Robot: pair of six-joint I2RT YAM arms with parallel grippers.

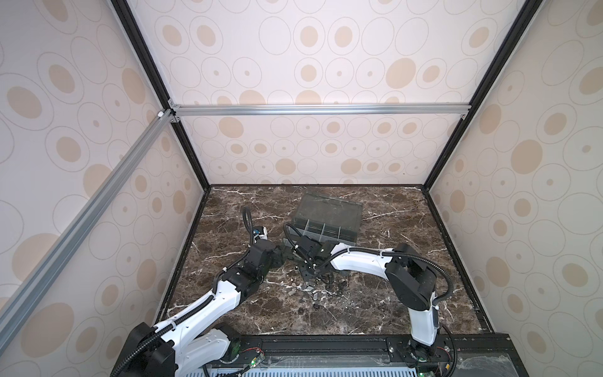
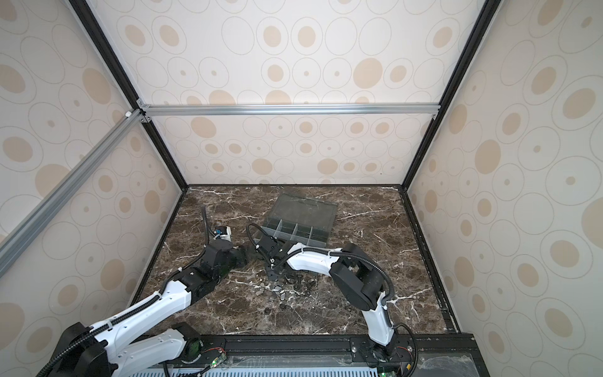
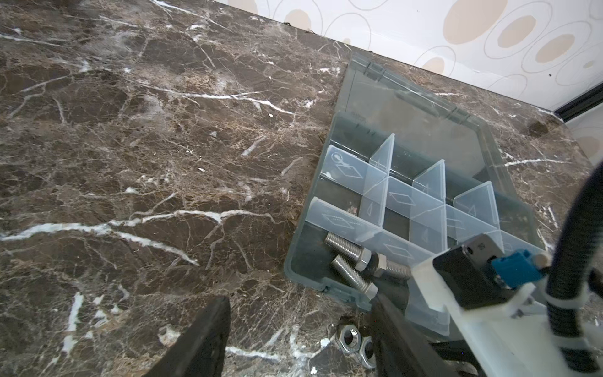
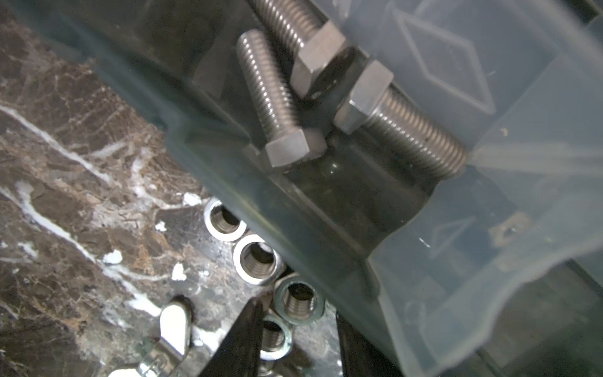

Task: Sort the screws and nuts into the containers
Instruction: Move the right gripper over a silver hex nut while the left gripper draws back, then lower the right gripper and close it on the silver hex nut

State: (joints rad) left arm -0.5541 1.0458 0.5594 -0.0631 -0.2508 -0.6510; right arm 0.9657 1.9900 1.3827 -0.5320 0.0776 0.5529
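The smoky-grey organizer box [image 1: 329,225] [image 2: 295,228] lies open at the middle back, its containers [image 3: 401,202] parted by pale dividers. Three silver screws [image 3: 352,261] [image 4: 270,98] lie in the cell at its near corner. Several silver nuts [image 4: 257,258] [image 3: 350,339] sit on the marble against the box wall [image 4: 235,169]. My right gripper [image 4: 298,313] [image 1: 308,277] [image 2: 274,275] points down over them, open, with two nuts in the gap. My left gripper [image 3: 300,297] [image 1: 287,254] is open over bare marble beside the box corner, its finger [image 3: 398,333] next to two nuts.
More loose pieces are scattered in front of the right gripper: flat grey oblong ones [image 1: 310,289] [image 4: 174,326] and small black rings [image 1: 339,287] [image 1: 300,311]. The box lid [image 1: 332,207] lies flat behind the cells. Walls close off three sides of the marble table [image 1: 408,293].
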